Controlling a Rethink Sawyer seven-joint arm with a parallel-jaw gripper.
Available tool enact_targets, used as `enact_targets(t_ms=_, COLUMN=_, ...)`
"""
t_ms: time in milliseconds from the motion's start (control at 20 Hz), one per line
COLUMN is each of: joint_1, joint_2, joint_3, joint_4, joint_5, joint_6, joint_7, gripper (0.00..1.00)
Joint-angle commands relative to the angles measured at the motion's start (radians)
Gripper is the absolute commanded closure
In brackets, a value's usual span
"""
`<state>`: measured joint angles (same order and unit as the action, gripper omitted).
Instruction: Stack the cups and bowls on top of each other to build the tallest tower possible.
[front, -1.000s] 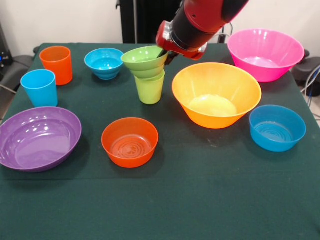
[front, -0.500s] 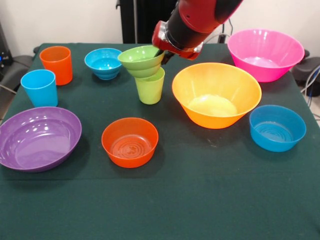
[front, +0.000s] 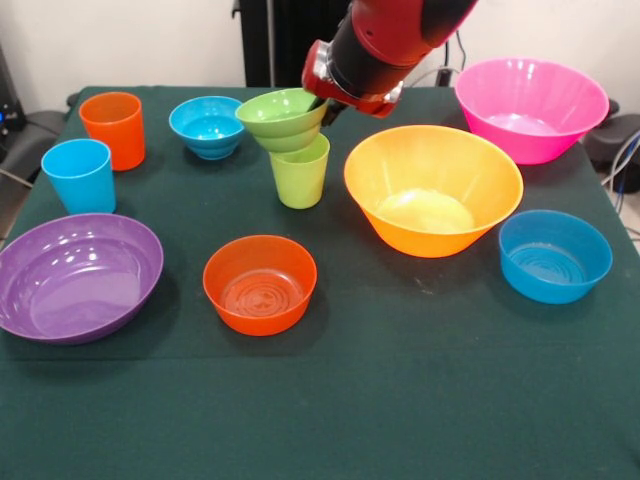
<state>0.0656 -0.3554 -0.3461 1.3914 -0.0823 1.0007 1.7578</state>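
A small green bowl (front: 280, 116) sits tilted on the rim of the upright lime green cup (front: 299, 180) near the table's middle back. My gripper (front: 322, 106) comes down from above and is shut on the bowl's right rim. The orange cup (front: 113, 128) and light blue cup (front: 79, 175) stand at the left. A small blue bowl (front: 208, 125) is left of the green one. The medium orange bowl (front: 259, 284) lies in front of the green cup.
The large purple bowl (front: 78, 276) lies at the front left. Just right of the green cup sits the yellow-orange bowl (front: 433, 188), with the pink bowl (front: 531, 108) behind it and a medium blue bowl (front: 554, 256) at the right.
The arm and the small green bowl have shifted a little to the left over the lime green cup. Nothing else has moved.
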Motion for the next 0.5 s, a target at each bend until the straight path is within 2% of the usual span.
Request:
enact_targets(t_ms=50, joint_1=-0.018, joint_2=0.032, joint_3=0.136, joint_4=0.051, joint_5=0.011, joint_6=0.041, joint_7=0.049, gripper=1.00)
enact_targets(t_ms=500, joint_1=-0.022, joint_2=0.021, joint_3=0.148, joint_4=0.068, joint_5=0.026, joint_6=-0.002, joint_7=0.069, gripper=1.00)
